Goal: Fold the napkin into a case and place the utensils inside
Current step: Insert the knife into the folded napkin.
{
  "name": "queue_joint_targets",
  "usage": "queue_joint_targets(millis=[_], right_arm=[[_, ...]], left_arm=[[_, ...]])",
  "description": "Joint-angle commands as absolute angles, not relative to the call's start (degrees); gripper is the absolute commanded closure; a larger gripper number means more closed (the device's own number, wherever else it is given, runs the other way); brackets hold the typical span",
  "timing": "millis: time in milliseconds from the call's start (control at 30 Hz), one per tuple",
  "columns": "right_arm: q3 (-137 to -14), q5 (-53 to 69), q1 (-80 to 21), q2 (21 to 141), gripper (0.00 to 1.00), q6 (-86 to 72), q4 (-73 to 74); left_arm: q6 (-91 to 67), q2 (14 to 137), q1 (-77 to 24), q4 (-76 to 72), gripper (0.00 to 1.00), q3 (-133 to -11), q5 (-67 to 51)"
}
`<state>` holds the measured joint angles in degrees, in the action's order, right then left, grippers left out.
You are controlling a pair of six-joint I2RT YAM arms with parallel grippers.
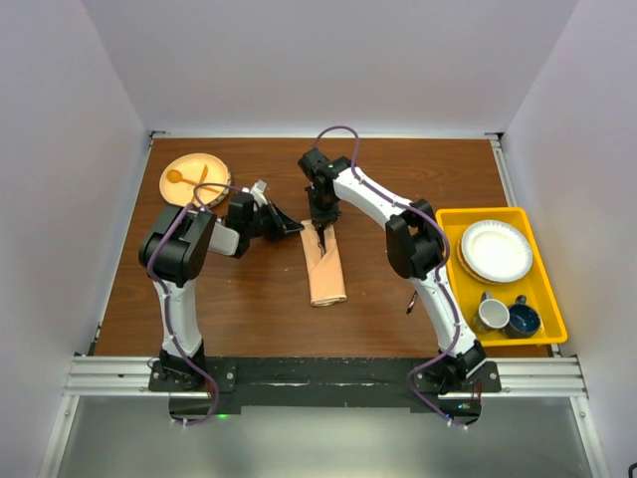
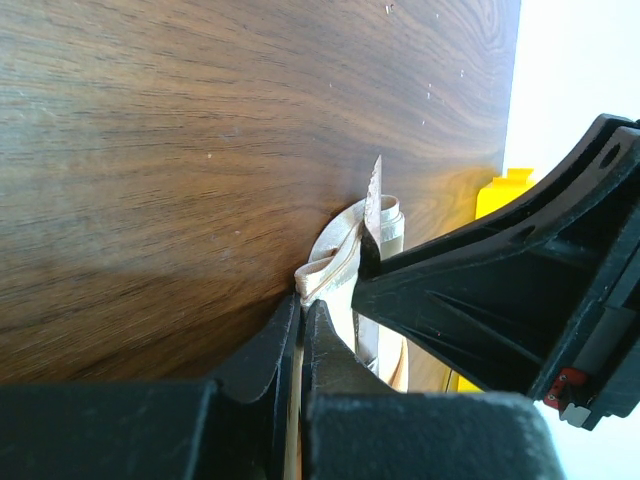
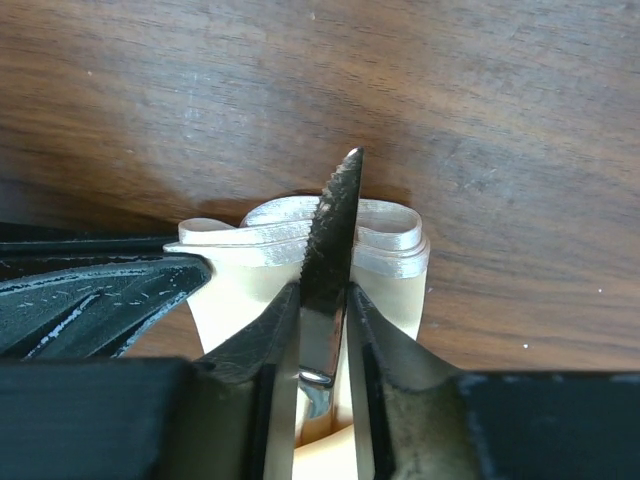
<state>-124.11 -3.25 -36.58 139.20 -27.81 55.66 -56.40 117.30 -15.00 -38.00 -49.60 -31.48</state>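
right gripper (image 3: 322, 300) clenched on dark serrated knife (image 3: 335, 215), tip at the case (image 1: 325, 271) mouth. left gripper (image 2: 300, 315) pinches the case's top layer. Satin looks thin and slippery: grip edges. Knife stiff.

No writing can be read in any view. The narrow folded peach-orange satin cloth case (image 1: 325, 274), the slim dark serrated metal knife (image 3: 330, 230), the yellow plastic tray (image 1: 547, 289) and the dark brown wooden desk (image 1: 249, 299) carry no legible text, label, brand, number or sign.
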Motion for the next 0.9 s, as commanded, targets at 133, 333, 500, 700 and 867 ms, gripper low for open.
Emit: queue_joint_targets(millis=[133,333,500,700,867], right_arm=[[-125.0,-2.5,-36.5,137.7,0.85,-27.7,55.8],[-121.7,-0.4,-36.5,135.4,0.98,-28.7,56.7],[-120.0,0.9,-36.7,133.9,1.00,-29.6,56.3],[-118.9,1.4,-36.7,133.3,1.00,-29.5,56.6],[-117.3,1.4,-36.7,132.4,1.00,-29.4,56.9]], left_arm=[[-54.1,118.3,-14.2,-35.2,1.00,-50.8,-29.7],[-54.1,118.7,-14.2,-35.2,1.00,-50.8,-29.6],[-54.0,118.4,-14.2,-35.0,1.00,-50.8,-29.5],[-53.6,118.4,-14.2,-34.8,1.00,-50.6,-29.4],[-53.3,118.2,-14.2,-34.6,1.00,-50.5,-29.2]])
